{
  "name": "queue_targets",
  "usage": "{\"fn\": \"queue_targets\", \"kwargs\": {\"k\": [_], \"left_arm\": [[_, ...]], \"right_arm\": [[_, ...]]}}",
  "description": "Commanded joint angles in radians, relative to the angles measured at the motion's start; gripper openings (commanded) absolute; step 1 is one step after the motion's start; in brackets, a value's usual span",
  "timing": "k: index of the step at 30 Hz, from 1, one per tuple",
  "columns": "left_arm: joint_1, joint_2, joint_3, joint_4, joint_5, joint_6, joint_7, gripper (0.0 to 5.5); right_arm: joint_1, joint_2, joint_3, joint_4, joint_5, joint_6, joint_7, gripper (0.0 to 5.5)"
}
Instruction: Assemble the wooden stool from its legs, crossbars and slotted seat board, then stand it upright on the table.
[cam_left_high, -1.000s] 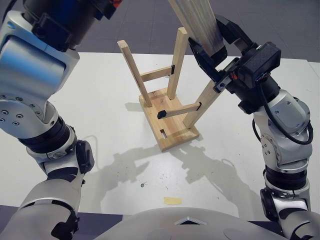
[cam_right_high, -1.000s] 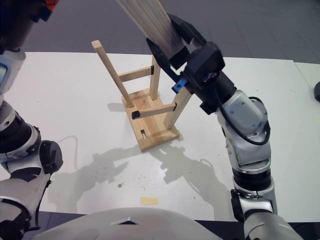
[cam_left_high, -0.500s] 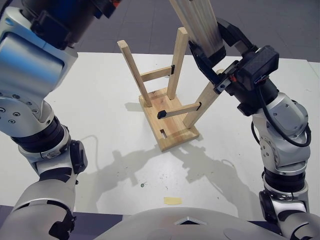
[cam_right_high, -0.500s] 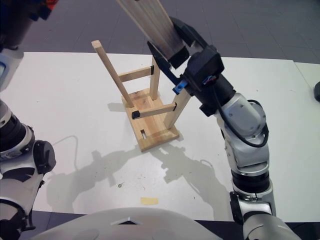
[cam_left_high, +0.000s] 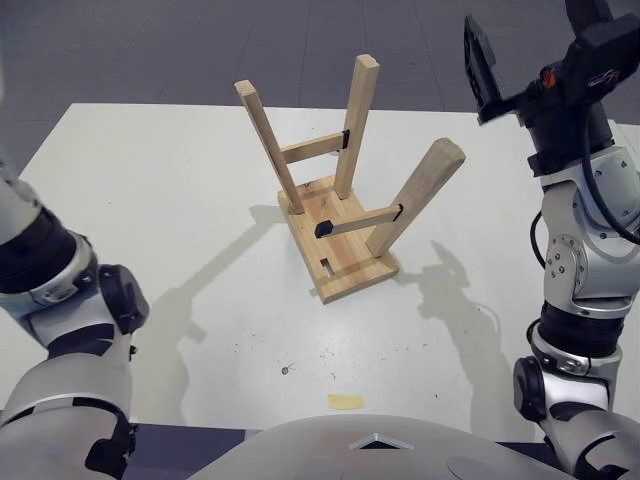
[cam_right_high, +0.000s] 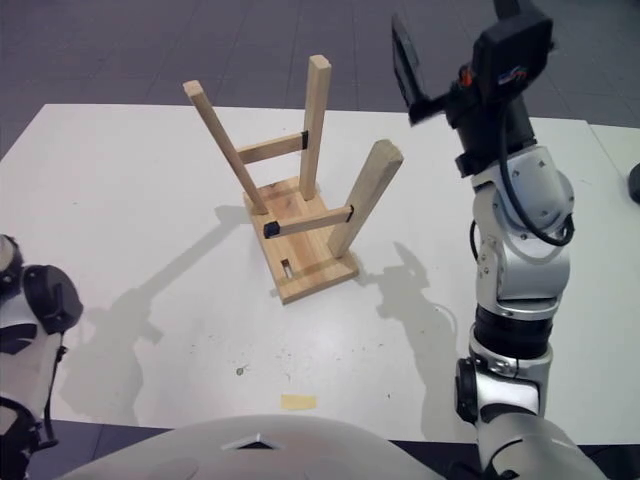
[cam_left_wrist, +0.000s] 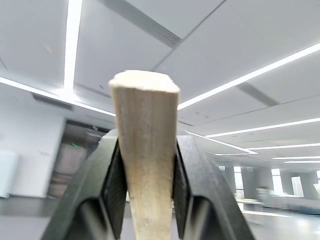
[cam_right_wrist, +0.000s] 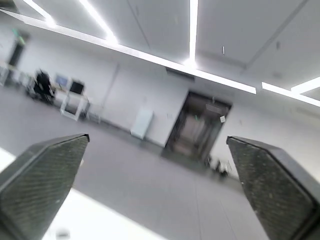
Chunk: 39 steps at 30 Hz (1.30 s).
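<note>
The big white table (cam_left_high: 150, 200) lies far below the right pincer (cam_right_wrist: 157, 140). That pincer is up high and wide open, with nothing between its two dark fingers (cam_right_wrist: 45, 185).

The stool (cam_left_high: 340, 215) sits upside down on the table. It is lower than the right pincer and off to its left, well apart from it. The seat board (cam_left_high: 350, 278) lies flat on the table, and three legs stick up from it. The thick leg (cam_left_high: 415, 198) is the one nearest the right pincer, and it leans toward that side. The tall leg (cam_left_high: 357, 125) stands a bit further from the pincer. The thin leg (cam_left_high: 268, 145) is the furthest away and leans the other way.

The left pincer (cam_left_wrist: 147, 190) is closed tight on a loose leg (cam_left_wrist: 145, 115). The wood sits between its fingers and pokes out past the tips, up toward the ceiling.

One crossbar (cam_left_high: 312, 148) joins the thin leg to the tall leg. The other crossbar (cam_left_high: 358, 220) starts at the thick leg and points away from the right pincer. Its black tip touches no leg. A small slot (cam_left_high: 328, 266) shows in the seat board under that tip.

A little yellow scrap (cam_left_high: 346, 402) lies on the table, far below the right pincer and to its left.
</note>
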Motion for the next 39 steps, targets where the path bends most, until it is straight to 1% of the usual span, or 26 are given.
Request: {"fn": "queue_targets", "kwargs": {"k": [1, 4, 7, 10, 12, 14, 16, 18, 20, 22, 24, 27, 32, 33, 34, 39], "left_arm": [[0.057, 0.059, 0.002, 0.030, 0.122, 0.004, -0.048, 1.03], [0.123, 0.059, 0.017, 0.040, 0.159, 0.025, -0.068, 1.03], [0.175, 0.047, 0.038, 0.036, 0.158, 0.046, -0.077, 1.03], [0.197, 0.027, 0.061, 0.019, 0.130, 0.068, -0.082, 1.03], [0.217, 0.015, 0.060, 0.009, 0.125, 0.078, -0.085, 1.03], [0.237, 0.003, 0.060, 0.003, 0.128, 0.082, -0.091, 1.03], [0.255, 0.002, 0.062, 0.003, 0.136, 0.085, -0.101, 1.03], [0.272, 0.001, 0.069, -0.001, 0.122, 0.096, -0.112, 1.03], [0.291, 0.008, 0.073, -0.011, 0.103, 0.109, -0.128, 1.03], [0.316, 0.017, 0.081, -0.021, 0.088, 0.121, -0.144, 1.03], [0.345, 0.019, 0.085, -0.026, 0.093, 0.126, -0.150, 1.03], [0.374, 0.007, 0.081, -0.041, 0.098, 0.130, -0.166, 1.03], [0.411, -0.020, 0.049, -0.071, 0.086, 0.138, -0.197, 1.03], [0.421, -0.023, 0.046, -0.079, 0.083, 0.143, -0.202, 1.03], [0.432, -0.023, 0.043, -0.087, 0.080, 0.147, -0.209, 1.03], [0.460, -0.035, 0.024, -0.101, 0.083, 0.165, -0.220, 1.03]], "right_arm": [[0.137, -0.006, 0.025, -0.035, 0.056, 0.027, 0.089, 5.40], [0.217, 0.012, 0.047, -0.132, 0.170, 0.046, 0.171, 5.40], [0.229, 0.031, 0.057, -0.197, 0.266, 0.071, 0.207, 5.40], [0.199, 0.050, 0.010, -0.195, 0.328, 0.088, 0.175, 5.40], [0.146, 0.069, -0.053, -0.170, 0.403, 0.116, 0.126, 5.40], [0.062, 0.090, -0.154, -0.130, 0.628, 0.203, 0.048, 5.40], [0.006, 0.068, -0.230, -0.087, 0.931, 0.292, -0.013, 5.40], [0.009, -0.013, -0.273, -0.046, 1.168, 0.373, 0.022, 5.40], [0.040, -0.107, -0.279, -0.039, 1.256, 0.452, 0.114, 5.40], [0.068, -0.190, -0.252, -0.056, 1.288, 0.525, 0.213, 5.40], [0.073, -0.250, -0.203, -0.073, 1.277, 0.576, 0.300, 5.40], [0.059, -0.293, -0.111, -0.083, 1.194, 0.593, 0.394, 5.40], [0.059, -0.282, 0.058, -0.098, 1.009, 0.534, 0.517, 5.40], [0.063, -0.280, 0.088, -0.095, 0.961, 0.511, 0.543, 5.19], [0.064, -0.273, 0.105, -0.092, 0.937, 0.498, 0.555, 5.12], [0.075, -0.222, 0.129, -0.099, 0.876, 0.450, 0.553, 4.37]]}}
